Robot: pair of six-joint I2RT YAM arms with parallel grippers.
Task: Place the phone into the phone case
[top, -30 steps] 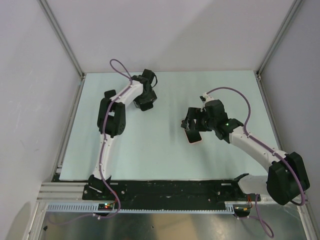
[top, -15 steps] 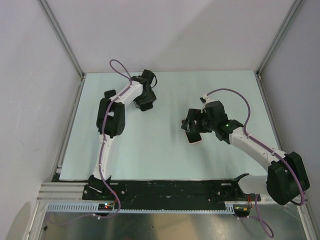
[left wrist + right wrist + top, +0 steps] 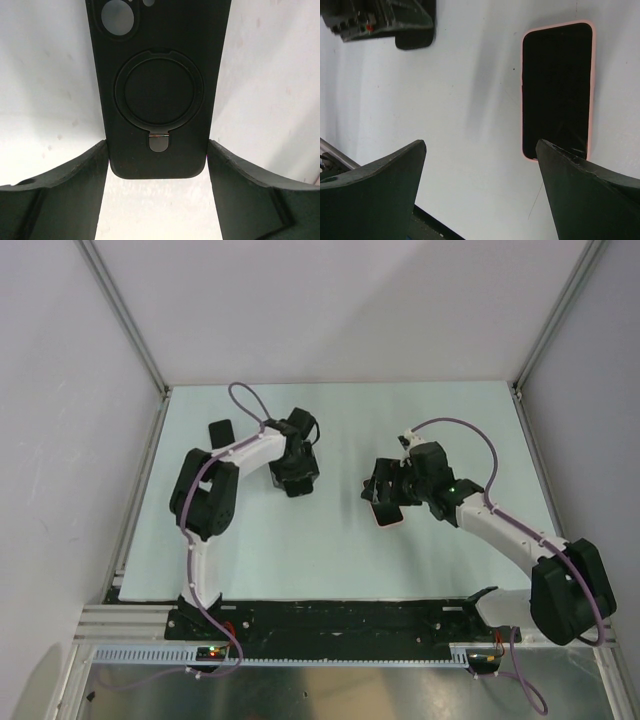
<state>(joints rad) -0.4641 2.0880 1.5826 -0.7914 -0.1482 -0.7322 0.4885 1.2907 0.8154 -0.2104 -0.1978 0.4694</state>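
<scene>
While left arm (image 3: 200, 505) moves over the table, jaws clamp case (image 3: 157, 90).

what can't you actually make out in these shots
- phone case: its camera end is cut off by the top edge of the left wrist view. In the top view the left gripper covers it.
- phone: in the top view the right gripper hides most of it.
- dark thing beside the left arm: too small to identify.
- Whether the case is lifted off the table: no view shows it.
</scene>
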